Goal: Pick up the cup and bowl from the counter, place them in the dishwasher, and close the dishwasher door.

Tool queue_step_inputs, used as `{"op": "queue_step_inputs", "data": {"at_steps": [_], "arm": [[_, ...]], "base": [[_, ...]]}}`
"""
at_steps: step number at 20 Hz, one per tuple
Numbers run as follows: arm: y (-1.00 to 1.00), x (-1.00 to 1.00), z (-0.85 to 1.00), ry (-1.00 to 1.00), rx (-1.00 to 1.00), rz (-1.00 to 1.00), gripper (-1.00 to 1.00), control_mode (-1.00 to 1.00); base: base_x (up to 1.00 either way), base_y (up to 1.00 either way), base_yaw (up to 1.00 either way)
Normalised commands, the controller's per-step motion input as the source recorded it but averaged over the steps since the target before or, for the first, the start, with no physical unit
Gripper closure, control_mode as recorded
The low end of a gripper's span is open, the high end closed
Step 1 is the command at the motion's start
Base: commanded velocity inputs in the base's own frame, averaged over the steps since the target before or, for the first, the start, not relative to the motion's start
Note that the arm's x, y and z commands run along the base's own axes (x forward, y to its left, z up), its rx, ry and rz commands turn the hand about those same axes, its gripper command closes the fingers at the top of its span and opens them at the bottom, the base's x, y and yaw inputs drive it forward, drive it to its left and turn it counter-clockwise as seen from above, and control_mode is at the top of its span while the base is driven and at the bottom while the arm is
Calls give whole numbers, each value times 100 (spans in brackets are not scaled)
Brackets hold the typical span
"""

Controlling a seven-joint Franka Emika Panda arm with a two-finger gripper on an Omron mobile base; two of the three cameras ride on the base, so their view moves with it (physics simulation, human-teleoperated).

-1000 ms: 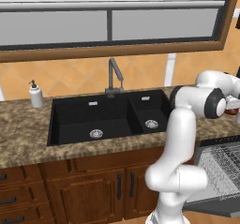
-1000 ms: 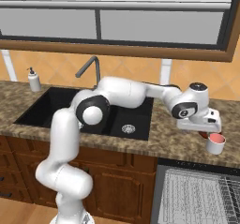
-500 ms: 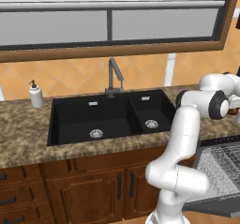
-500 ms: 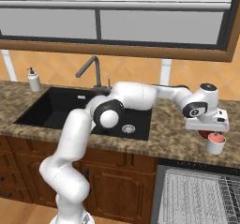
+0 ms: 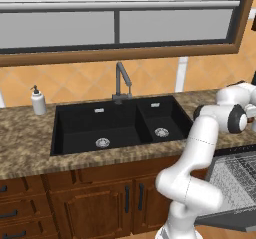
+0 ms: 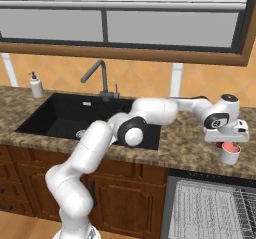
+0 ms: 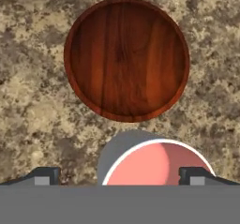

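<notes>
The pale cup (image 7: 157, 164) with a red-orange inside stands on the speckled counter (image 7: 33, 101), low in the hand view between my two fingertips. Just beyond it lies the dark reddish-brown bowl (image 7: 126, 59), empty and upright. My gripper (image 7: 121, 176) is open, one finger on each side of the cup's rim. From the right base view the gripper (image 6: 227, 139) hangs directly above the cup (image 6: 230, 154) near the counter's (image 6: 190, 143) front edge. The dishwasher (image 6: 210, 208) stands open below, its wire rack (image 5: 235, 175) showing and its door (image 5: 230, 219) dropped down.
A black double sink (image 5: 115, 125) with a faucet (image 5: 121, 80) lies left of the arm. A white soap dispenser (image 5: 38, 101) stands at the far left of the counter. Brown cabinets (image 5: 90, 203) run under the worktop.
The arm has swung to the right along the counter, bringing the open hand more squarely over the cup. The cup and bowl have not moved.
</notes>
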Motion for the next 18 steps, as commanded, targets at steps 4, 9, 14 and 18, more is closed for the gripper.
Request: {"op": "queue_step_inputs", "data": {"at_steps": [4, 9, 14, 18], "arm": [[-18, 16, -39, 5, 0, 10, -100, -100], [0, 0, -42, 11, 1, 7, -100, -100], [0, 0, -29, 6, 0, 0, 100, -100], [6, -29, -15, 0, 0, -3, 100, -100]], "base": [[0, 0, 0], [0, 0, 0], [0, 0, 0], [0, 0, 0]]}}
